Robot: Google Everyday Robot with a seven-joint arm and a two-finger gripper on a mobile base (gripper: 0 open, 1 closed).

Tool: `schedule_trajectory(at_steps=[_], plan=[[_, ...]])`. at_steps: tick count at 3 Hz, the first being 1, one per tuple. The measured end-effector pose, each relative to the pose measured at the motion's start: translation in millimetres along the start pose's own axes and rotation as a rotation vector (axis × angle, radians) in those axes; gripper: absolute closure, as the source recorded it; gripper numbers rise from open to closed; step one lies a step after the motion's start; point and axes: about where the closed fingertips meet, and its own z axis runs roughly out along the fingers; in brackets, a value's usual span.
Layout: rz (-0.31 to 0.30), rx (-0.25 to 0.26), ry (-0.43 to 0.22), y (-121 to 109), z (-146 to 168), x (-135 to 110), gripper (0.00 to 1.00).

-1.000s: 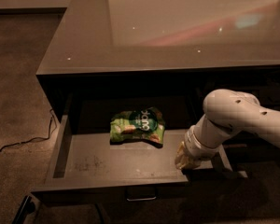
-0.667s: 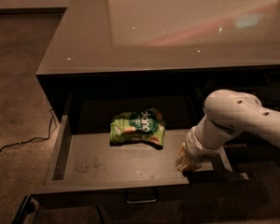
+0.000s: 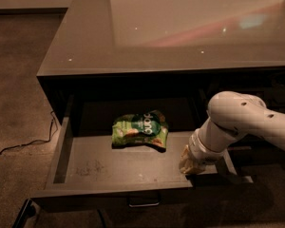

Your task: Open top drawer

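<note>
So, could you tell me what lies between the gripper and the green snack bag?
In the camera view, only bare top drawer floor lies between the gripper, at the drawer's right end, and the green snack bag.

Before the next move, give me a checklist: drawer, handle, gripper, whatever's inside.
1. Wide dark grey top drawer pulled out, scuffed floor exposed: ok.
2. Small rectangular loop handle free, gripper not on it: ok.
3. Gripper low at the drawer's right front corner; contact with the drawer: cannot tell.
4. Green crinkled snack bag lies mid-drawer, apart from the gripper: ok.
5. Drawer at full extension: cannot tell.
</note>
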Motion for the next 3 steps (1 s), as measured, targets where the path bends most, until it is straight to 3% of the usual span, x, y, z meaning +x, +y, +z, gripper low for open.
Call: schedule_trajectory(at_steps=[1, 2, 3], plan=[[0.0, 0.0, 0.0, 0.0, 0.0, 0.0, 0.12], [0.0, 0.0, 0.0, 0.0, 0.0, 0.0, 0.0], [0.0, 0.0, 0.0, 0.0, 0.1, 0.0, 0.0]])
